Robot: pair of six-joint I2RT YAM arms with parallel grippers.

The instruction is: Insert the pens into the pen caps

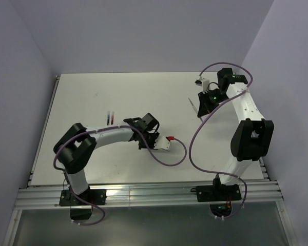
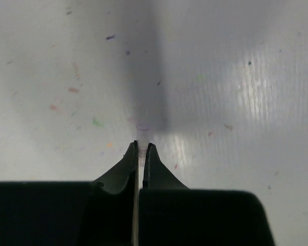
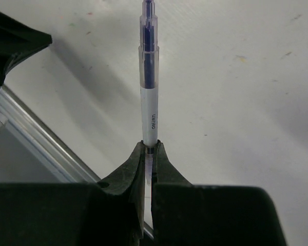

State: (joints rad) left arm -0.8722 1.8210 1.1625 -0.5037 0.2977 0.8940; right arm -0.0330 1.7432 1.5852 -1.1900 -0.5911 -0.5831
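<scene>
My left gripper [image 2: 141, 146] is shut on a tiny translucent pen cap [image 2: 141, 137], whose open rim points away from the jaws, just above the white table. My right gripper [image 3: 149, 146] is shut on the pale clear-grey pen [image 3: 150, 102], which has a dark blue refill and lies crosswise in the jaws. In the top view the left gripper [image 1: 145, 139] is at mid-table. The right gripper [image 1: 200, 108] is raised at the right with the pen [image 1: 194, 106] as a thin line. The red and blue pens [image 1: 109, 118] lie side by side left of the left gripper.
An aluminium rail [image 1: 143, 192] runs along the table's near edge and also shows in the right wrist view [image 3: 36, 138]. Purple cables [image 1: 169, 163] loop off both arms. Walls close in the back and sides. The white table [image 1: 118, 92] is speckled with small ink marks.
</scene>
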